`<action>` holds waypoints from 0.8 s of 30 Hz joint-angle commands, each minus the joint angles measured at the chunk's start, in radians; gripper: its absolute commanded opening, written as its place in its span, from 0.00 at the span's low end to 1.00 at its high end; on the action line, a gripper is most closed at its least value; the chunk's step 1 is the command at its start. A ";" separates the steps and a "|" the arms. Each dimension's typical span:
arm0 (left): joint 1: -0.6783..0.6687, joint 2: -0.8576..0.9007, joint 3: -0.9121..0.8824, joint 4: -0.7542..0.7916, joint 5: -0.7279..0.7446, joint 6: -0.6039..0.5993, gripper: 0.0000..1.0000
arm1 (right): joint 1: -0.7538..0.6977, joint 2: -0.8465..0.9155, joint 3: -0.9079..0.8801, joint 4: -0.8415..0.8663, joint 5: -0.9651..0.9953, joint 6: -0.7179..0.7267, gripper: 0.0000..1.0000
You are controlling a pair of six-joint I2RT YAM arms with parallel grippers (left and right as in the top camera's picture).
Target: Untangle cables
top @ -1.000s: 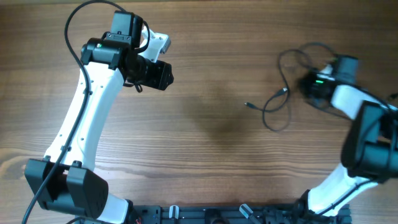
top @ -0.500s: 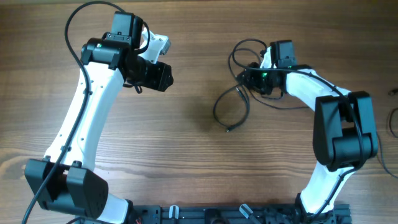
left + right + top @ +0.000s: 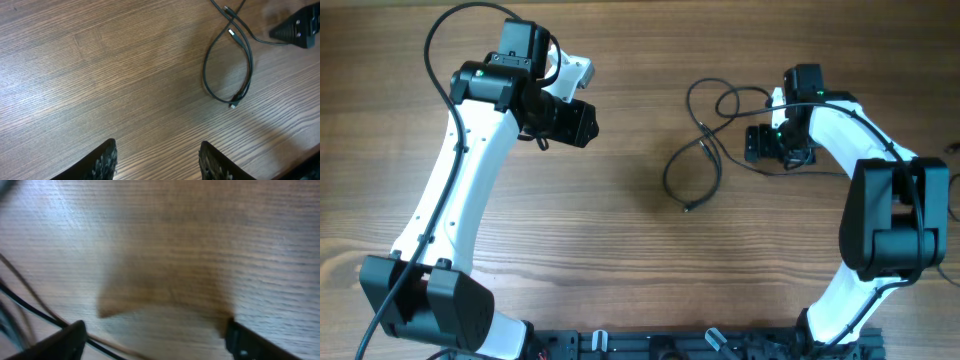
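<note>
We see the cables (image 3: pixel 703 147) lying loose on the wooden table (image 3: pixel 640 290), at about 2 o'clock from the middle of the overhead view. They are thin dark strands, spread out rather than bundled. A couple of small loops sit on the far side. From a point where the strands cross, a larger open loop drops toward 6 o'clock and ends in a small plug end (image 3: pixel 687 208) resting on bare wood. In the left wrist view this loop lies at 2 o'clock, with a pale metallic tip showing near the crossing.

The right gripper (image 3: pixel 765 145) sits at 3 o'clock of the cables, just beside the strands. From overhead we cannot tell whether it touches any of them. Its wrist view is blurred, but we can make out its fingers (image 3: pixel 65 342) spread wide with wood grain and some dark strands between them, so it is released and carries nothing. Dark strands cross the 8 o'clock corner of that view, close to the finger on that side.

The left gripper (image 3: pixel 572 120) hangs at 10 o'clock from the table's middle, well apart from the cables. Its wrist view shows the two fingers (image 3: pixel 106 161) parted over bare table, grasping nothing.
</note>
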 commanded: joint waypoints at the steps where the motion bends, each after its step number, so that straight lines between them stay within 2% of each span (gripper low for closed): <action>1: -0.001 0.010 0.000 0.001 -0.002 0.023 0.54 | 0.004 0.004 -0.009 -0.038 0.027 0.005 1.00; 3: -0.001 0.010 0.000 0.002 -0.002 0.023 0.54 | 0.004 0.004 -0.009 -0.034 0.021 0.180 1.00; 7: -0.001 0.010 0.000 0.007 -0.002 0.023 0.54 | 0.004 0.004 -0.009 -0.049 0.014 0.661 1.00; 8: -0.001 0.010 0.000 0.007 -0.002 0.023 0.54 | 0.005 0.004 -0.009 -0.051 -0.004 0.722 1.00; 13: -0.001 0.010 0.000 0.006 -0.002 0.023 0.54 | 0.009 0.004 -0.009 -0.062 -0.132 0.785 1.00; 19: -0.001 0.010 0.000 0.009 -0.001 0.023 0.54 | 0.010 0.004 -0.009 -0.086 -0.335 1.129 1.00; 24: -0.001 0.010 0.000 0.006 -0.001 0.023 0.54 | 0.010 0.004 -0.009 -0.061 -0.368 1.235 1.00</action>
